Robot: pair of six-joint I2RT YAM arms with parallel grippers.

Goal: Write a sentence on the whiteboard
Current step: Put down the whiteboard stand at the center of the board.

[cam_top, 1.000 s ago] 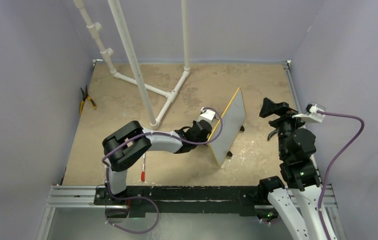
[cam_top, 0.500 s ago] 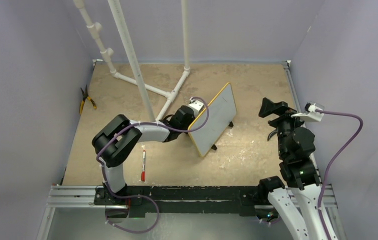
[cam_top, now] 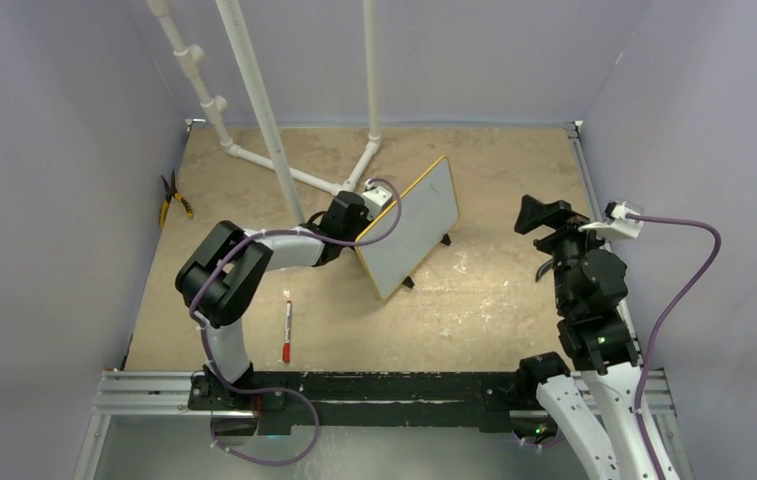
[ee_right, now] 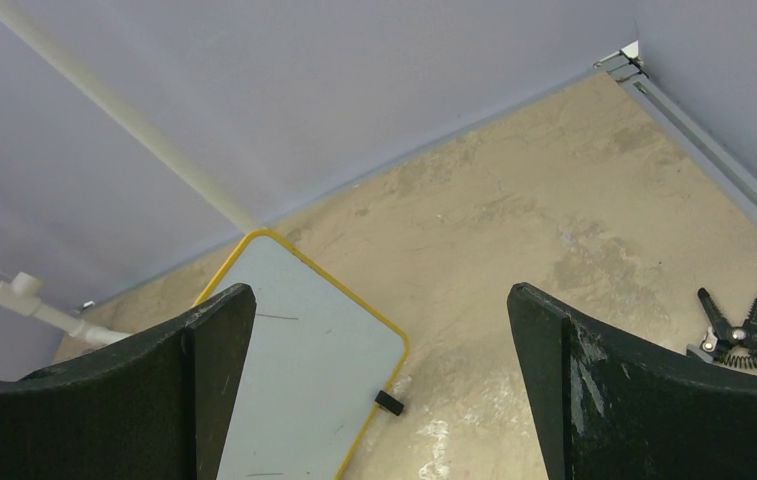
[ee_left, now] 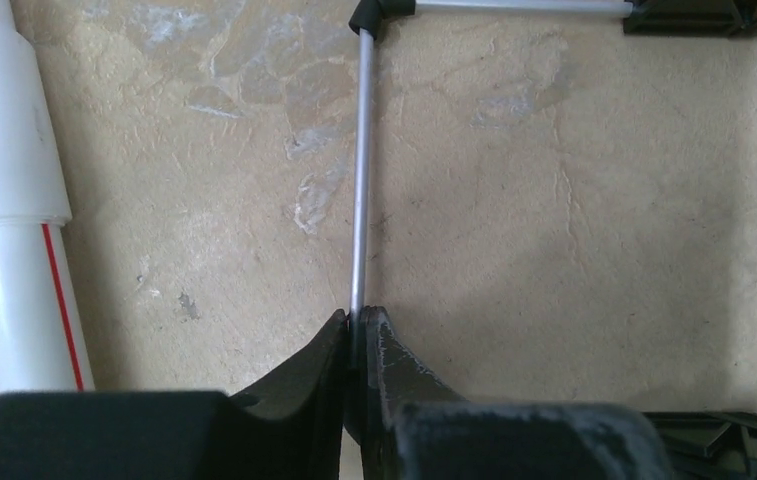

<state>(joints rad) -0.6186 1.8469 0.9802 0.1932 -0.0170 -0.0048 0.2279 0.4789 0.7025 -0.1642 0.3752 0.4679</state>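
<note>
The whiteboard [cam_top: 409, 228], white with a thin yellow frame and black feet, stands tilted near the table's middle. It also shows in the right wrist view [ee_right: 294, 390]. Its face bears only a few faint marks; no red sentence shows. My left gripper [cam_top: 357, 232] is behind the board, shut on its wire stand [ee_left: 358, 200], a thin metal rod pinched between the fingertips [ee_left: 356, 318]. My right gripper [cam_top: 544, 215] is open and empty, held above the table to the right of the board, its fingers [ee_right: 204, 370] wide apart.
A red marker [cam_top: 286, 330] lies on the table near the left arm's base. Yellow-handled pliers [cam_top: 174, 197] lie at the far left. A white PVC pipe frame [cam_top: 284, 170] [ee_left: 4, 200] stands at the back left, close behind the left gripper.
My left gripper has dragged the whiteboard by its stand leftward and toward the back, turning its face more toward the camera. The right arm has barely moved.
</note>
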